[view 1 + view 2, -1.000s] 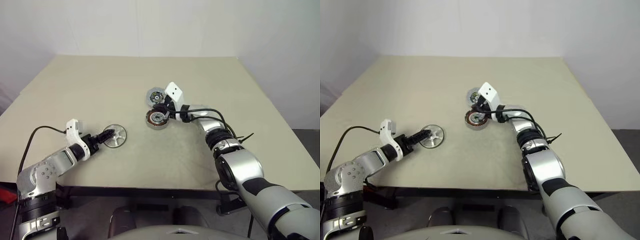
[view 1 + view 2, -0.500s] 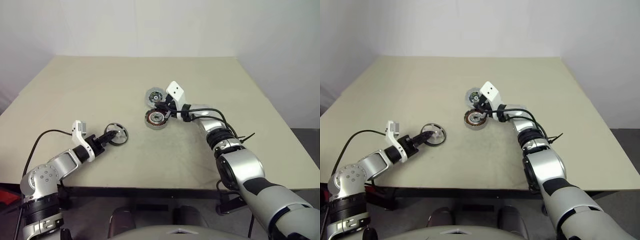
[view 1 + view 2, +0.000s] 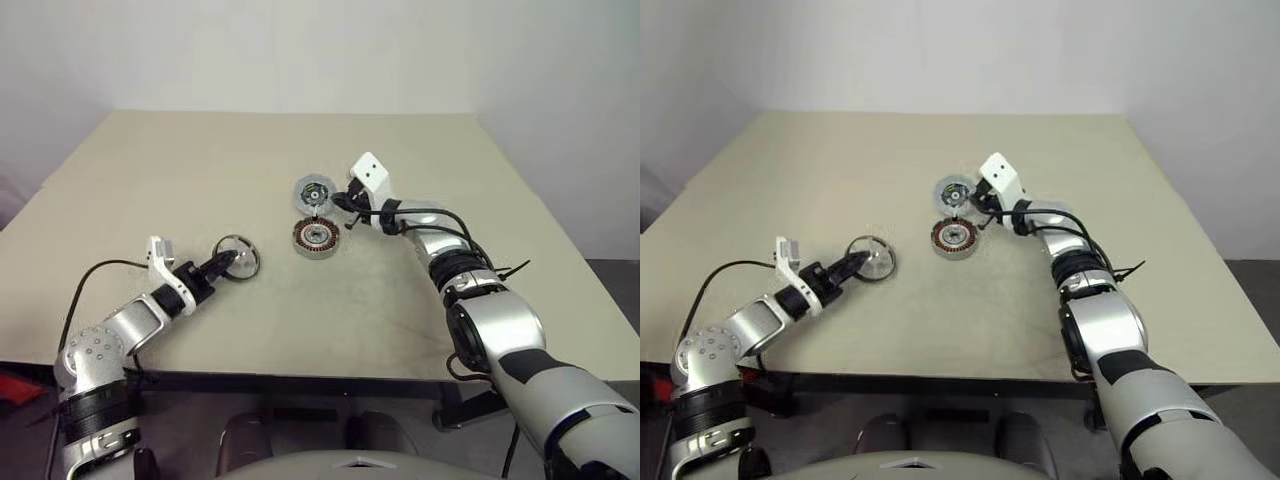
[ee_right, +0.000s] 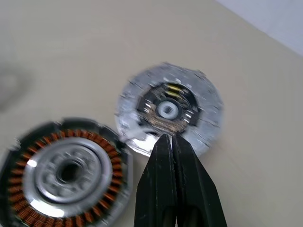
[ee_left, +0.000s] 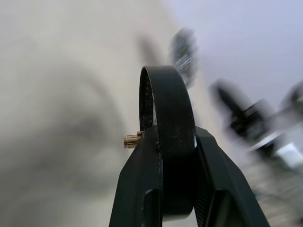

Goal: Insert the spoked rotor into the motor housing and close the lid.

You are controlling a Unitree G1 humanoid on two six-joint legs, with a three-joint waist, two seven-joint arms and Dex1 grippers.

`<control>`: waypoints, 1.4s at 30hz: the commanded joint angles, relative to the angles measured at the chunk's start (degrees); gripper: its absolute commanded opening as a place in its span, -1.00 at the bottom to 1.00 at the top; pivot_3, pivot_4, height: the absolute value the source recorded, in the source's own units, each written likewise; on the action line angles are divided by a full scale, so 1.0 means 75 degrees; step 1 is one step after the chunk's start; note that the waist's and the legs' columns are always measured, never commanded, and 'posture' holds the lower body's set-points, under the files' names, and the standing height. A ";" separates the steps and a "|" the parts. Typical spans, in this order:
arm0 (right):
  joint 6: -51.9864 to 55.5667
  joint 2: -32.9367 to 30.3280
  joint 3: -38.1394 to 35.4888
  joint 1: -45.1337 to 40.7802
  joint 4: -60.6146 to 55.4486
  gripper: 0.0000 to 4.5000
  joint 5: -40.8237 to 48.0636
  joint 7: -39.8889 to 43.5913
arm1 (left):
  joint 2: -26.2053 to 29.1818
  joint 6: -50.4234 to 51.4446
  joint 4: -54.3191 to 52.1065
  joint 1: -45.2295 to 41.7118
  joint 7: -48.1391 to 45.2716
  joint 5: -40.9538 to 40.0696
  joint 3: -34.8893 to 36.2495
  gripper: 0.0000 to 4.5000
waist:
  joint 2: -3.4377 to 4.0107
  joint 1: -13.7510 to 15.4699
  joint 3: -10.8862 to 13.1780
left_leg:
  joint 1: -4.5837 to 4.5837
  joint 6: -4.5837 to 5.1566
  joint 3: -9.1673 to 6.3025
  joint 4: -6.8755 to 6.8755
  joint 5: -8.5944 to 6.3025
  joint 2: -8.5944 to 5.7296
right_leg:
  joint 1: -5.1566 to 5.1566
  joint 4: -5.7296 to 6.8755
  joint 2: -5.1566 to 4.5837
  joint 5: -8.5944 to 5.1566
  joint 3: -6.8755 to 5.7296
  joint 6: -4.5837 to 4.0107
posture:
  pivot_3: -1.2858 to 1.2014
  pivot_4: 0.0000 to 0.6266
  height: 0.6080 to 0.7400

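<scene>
A large beige table [image 3: 200,180] spreads away toward a plain pale wall.

Two robot arms reach over the table. The left arm comes in from the near left corner. The left gripper [image 3: 228,260] has its two black fingers [image 5: 142,179] clamped on the dark rim of the spoked rotor [image 3: 237,255], a thin wheel with pale spokes. In the left wrist view the rim stands edge-on between the fingers, and a small brass stub pokes out of the wheel's side. The rotor is tilted, raised off the table at the near left, well apart from the other parts.

The right arm stretches in from the near right toward the table's middle. The right gripper [image 4: 169,142] has its fingers pressed together, holding nothing. Its tip hovers at the right edge of the lid [image 4: 169,113], a silvery round disc with a dark centre.

The motor housing [image 3: 316,236] lies flat near the middle of the table, open side up, with a ring of copper-red windings around a silver hub. The lid lies just beyond it, almost touching its far edge.
</scene>
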 commanded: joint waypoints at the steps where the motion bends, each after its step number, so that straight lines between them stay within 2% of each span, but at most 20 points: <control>1: 0.0040 -0.0439 -0.0051 -0.0282 -0.0067 -1.00 -0.0122 -0.0043 | -0.0532 -0.0240 0.0410 -0.0757 0.0485 -0.1279 0.0368 -0.82 | -0.0001 0.0067 0.0000 | 0.0000 0.0001 0.0000 0.0002 -0.0001 -0.0001 | 0.0000 0.0000 0.0000 0.0001 0.0003 0.0000 | 0.03 -1.00 1.00; 8: 0.0106 -0.0641 -0.0057 -0.0114 -0.0184 -1.00 -0.0153 -0.0016 | -0.1296 -0.0311 0.2126 -0.1677 0.1197 -0.2151 0.0326 -0.82 | -0.0003 0.0074 0.0000 | -0.0015 0.0006 0.0002 -0.0003 -0.0002 0.0000 | -0.0001 0.0000 0.0004 0.0001 0.0008 0.0002 | 0.03 -1.00 1.00; 17: 0.0092 -0.0643 -0.0043 0.0066 -0.0336 -1.00 -0.0156 -0.0006 | -0.1617 -0.0859 0.3961 -0.2926 0.0544 -0.1036 -0.0338 -0.82 | -0.0008 0.0126 0.0005 | -0.0009 0.0015 0.0002 0.0003 -0.0003 -0.0006 | -0.0003 -0.0005 -0.0003 0.0002 0.0002 0.0002 | 0.03 -1.00 1.00; 25: 0.0084 -0.0680 -0.0084 0.0092 -0.0398 -1.00 -0.0137 -0.0076 | -0.1647 -0.0884 0.4838 -0.3355 0.0103 -0.0309 -0.0639 -0.82 | -0.0007 0.0123 0.0006 | -0.0010 0.0024 0.0003 0.0003 -0.0008 -0.0005 | -0.0003 -0.0008 -0.0003 0.0002 0.0003 0.0002 | 0.03 -1.00 1.00; 42: 0.0074 -0.0653 -0.0108 0.0078 -0.0390 -1.00 -0.0117 -0.0188 | -0.1609 -0.1189 0.5825 -0.3731 -0.0096 0.0594 -0.0374 -0.82 | -0.0007 0.0143 0.0006 | -0.0009 0.0024 0.0002 0.0004 -0.0007 -0.0007 | -0.0002 -0.0004 -0.0008 0.0002 0.0003 0.0002 | 0.03 -1.00 1.00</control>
